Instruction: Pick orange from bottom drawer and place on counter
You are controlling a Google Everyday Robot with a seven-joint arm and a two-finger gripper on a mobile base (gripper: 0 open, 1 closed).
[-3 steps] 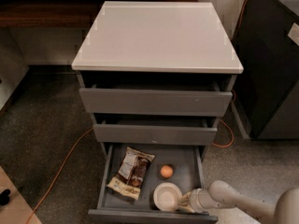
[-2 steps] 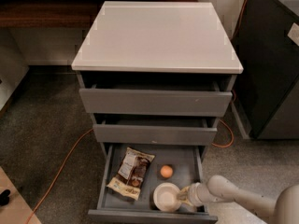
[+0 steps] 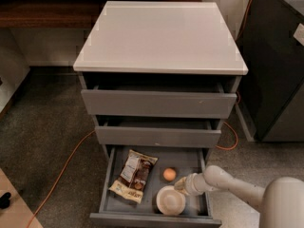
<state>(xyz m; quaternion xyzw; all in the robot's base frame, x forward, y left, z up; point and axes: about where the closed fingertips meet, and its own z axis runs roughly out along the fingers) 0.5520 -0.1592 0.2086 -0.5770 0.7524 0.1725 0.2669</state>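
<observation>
The orange (image 3: 169, 174) is a small round fruit lying in the open bottom drawer (image 3: 114, 201), near the middle of its grey tray. My gripper (image 3: 181, 185) reaches in from the lower right on a white arm and sits just right of and below the orange, over the rim of a white bowl (image 3: 170, 200). The counter (image 3: 159, 34), the pale glossy top of the cabinet, is bare.
A brown and white snack packet (image 3: 133, 175) lies in the left half of the drawer. The two upper drawers (image 3: 158, 103) stand slightly open. An orange cable (image 3: 61, 167) runs over the carpet on the left. A dark cabinet (image 3: 278, 61) stands to the right.
My arm has pushed further left into the drawer, bringing the gripper closer to the orange. The orange, bowl and packet have stayed put.
</observation>
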